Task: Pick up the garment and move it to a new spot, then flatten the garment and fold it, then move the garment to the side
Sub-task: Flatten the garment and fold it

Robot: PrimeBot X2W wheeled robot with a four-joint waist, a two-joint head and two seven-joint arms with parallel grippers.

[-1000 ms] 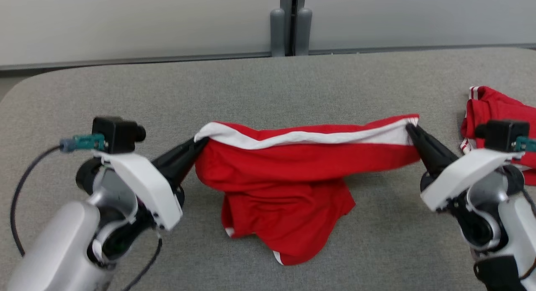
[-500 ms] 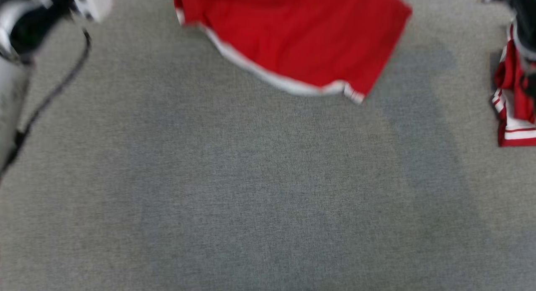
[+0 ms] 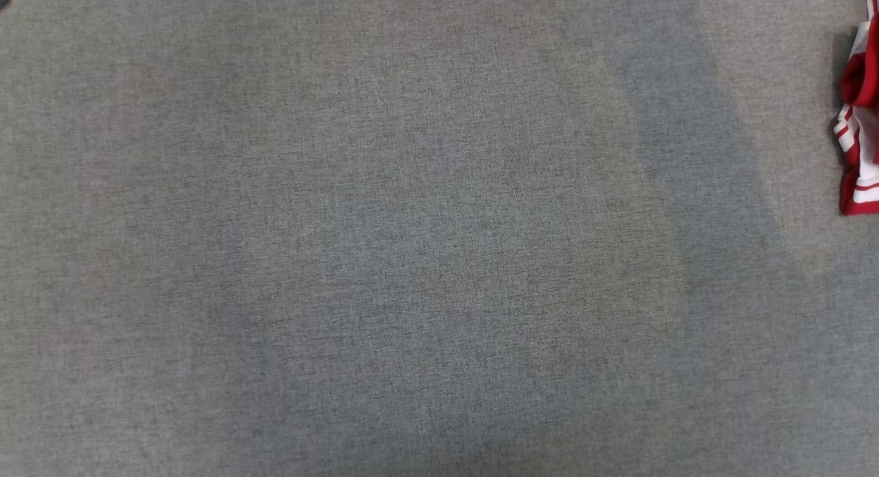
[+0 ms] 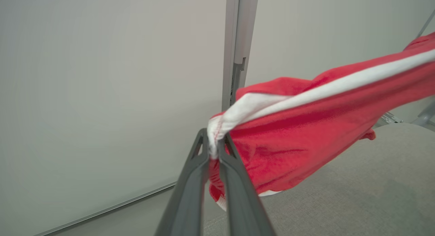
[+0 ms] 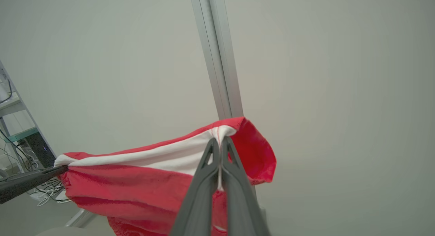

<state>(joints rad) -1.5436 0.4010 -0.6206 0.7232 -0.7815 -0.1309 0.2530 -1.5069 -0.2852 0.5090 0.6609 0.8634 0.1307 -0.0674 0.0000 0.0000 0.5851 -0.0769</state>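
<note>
The garment is red with a white band along its top edge, and it hangs stretched between my two grippers above the grey table. In the left wrist view my left gripper is shut on one end of the white band. In the right wrist view my right gripper is shut on the other end of the garment, and the left gripper's dark fingers hold the far corner at the left edge.
Bare grey table fabric spreads across the head view. A second red and white garment lies at the table's right edge. Beyond the table stands a pale wall with a vertical metal post. Shelving and cables show at the left.
The head camera has tilted down, so the held garment and both arms have left its picture. The garment is off the table, hanging between both grippers.
</note>
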